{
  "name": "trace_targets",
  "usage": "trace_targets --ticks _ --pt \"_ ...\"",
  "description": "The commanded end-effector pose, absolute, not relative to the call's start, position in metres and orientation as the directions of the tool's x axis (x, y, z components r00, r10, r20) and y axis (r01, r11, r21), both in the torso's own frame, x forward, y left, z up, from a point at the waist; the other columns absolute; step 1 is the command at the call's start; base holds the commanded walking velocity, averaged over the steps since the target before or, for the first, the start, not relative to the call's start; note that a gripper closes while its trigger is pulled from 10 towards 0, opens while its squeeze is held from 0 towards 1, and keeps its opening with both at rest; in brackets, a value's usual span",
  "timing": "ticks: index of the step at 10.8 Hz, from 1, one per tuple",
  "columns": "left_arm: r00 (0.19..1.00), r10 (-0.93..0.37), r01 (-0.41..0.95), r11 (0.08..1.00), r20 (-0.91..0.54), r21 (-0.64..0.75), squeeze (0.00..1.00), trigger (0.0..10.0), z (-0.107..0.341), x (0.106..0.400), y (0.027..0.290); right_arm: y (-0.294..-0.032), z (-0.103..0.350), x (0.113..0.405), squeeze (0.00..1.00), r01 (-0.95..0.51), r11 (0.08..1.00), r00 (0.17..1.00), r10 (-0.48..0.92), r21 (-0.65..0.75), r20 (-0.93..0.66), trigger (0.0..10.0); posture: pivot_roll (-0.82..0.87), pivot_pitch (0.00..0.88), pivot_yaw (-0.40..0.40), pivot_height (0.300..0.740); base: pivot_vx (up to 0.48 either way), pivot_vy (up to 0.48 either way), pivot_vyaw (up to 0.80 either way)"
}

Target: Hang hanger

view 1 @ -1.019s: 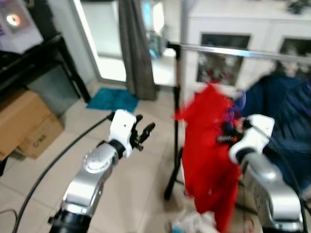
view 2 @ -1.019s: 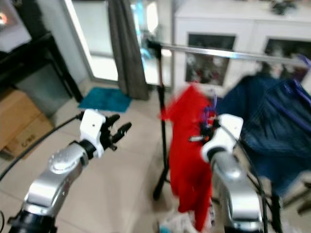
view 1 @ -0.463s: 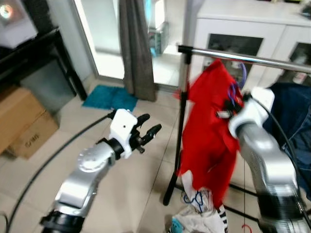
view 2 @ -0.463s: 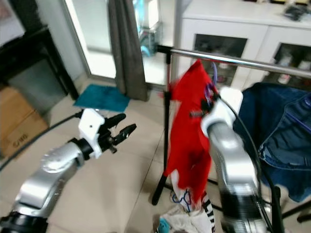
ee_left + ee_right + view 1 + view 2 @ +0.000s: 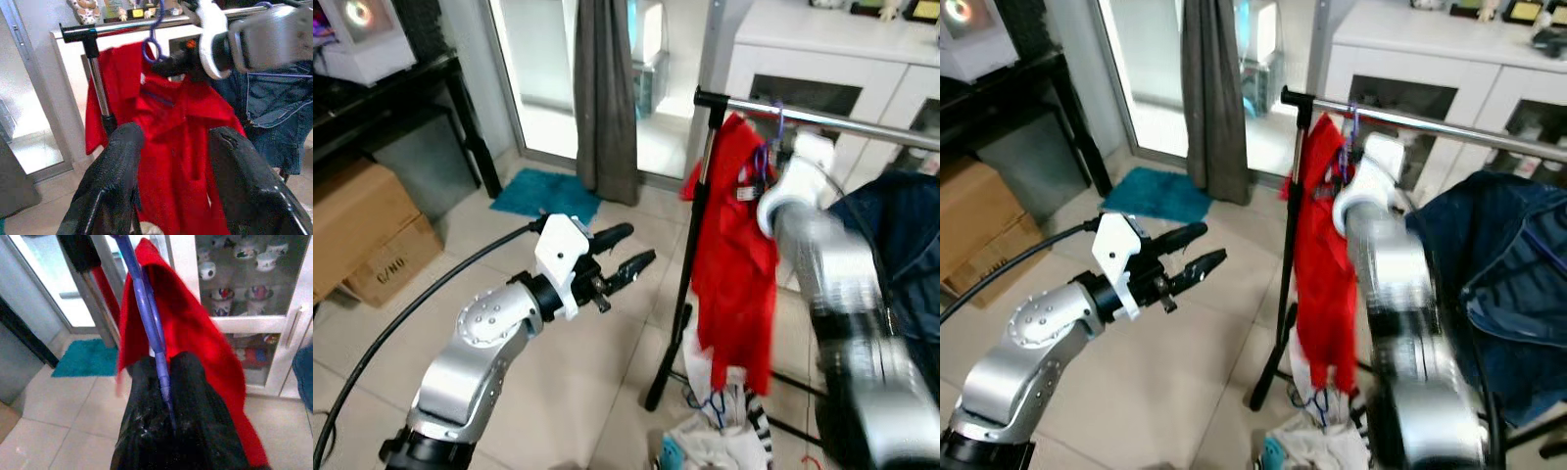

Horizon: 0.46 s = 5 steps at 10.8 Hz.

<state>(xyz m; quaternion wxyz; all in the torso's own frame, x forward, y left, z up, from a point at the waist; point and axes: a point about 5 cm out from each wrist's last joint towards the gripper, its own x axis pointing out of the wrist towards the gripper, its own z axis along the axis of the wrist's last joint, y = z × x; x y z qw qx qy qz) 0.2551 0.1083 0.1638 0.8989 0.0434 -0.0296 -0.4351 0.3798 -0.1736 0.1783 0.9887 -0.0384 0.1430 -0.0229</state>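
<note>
A purple hanger [image 5: 146, 308] carries a red shirt [image 5: 734, 264]. My right gripper [image 5: 164, 364] is shut on the hanger's neck and holds it high against the silver rail [image 5: 862, 125], next to the rack's black post [image 5: 690, 245]. In the left wrist view the hanger's hook [image 5: 155, 29] reaches up across the rail [image 5: 137, 25]; I cannot tell whether it rests on it. My left gripper [image 5: 639, 245] hovers open and empty to the left of the post, pointing at the shirt.
A blue denim jacket [image 5: 901, 245] hangs on the rail's right part. Loose clothes [image 5: 715, 441] lie by the rack's foot. White cabinet [image 5: 842, 59] behind, grey curtain [image 5: 607, 98], teal mat [image 5: 543, 196], cardboard box [image 5: 362, 235] at left, black cable [image 5: 411, 313] on the floor.
My right arm has moved the hanger and red shirt toward the rail's left end. The left gripper's fingers are about as open as before. The camera has shifted.
</note>
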Motion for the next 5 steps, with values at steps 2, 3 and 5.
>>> trace_targets --ticks 2,3,5 --pt "0.618 -0.786 0.782 0.615 0.004 0.103 0.00 10.0 0.165 0.250 0.111 -0.180 0.200 0.400 0.00 0.093 0.995 0.970 -0.095 -0.020 -0.223 10.0 -0.02 0.039 0.005 0.740 0.000 0.000 0.00" --pt "0.627 -0.779 0.775 0.624 -0.004 0.104 0.00 10.0 0.166 0.247 0.115 -0.181 0.205 0.406 0.00 0.109 0.994 0.970 -0.107 -0.006 -0.217 10.0 0.00 0.053 -0.010 0.740 0.000 0.000 0.00" --pt "0.634 -0.774 0.769 0.630 0.000 0.109 0.00 10.0 0.170 0.243 0.118 -0.186 0.201 0.412 0.00 0.149 0.989 0.958 -0.140 0.017 -0.251 10.0 0.02 0.079 -0.020 0.740 0.000 0.000 0.00"
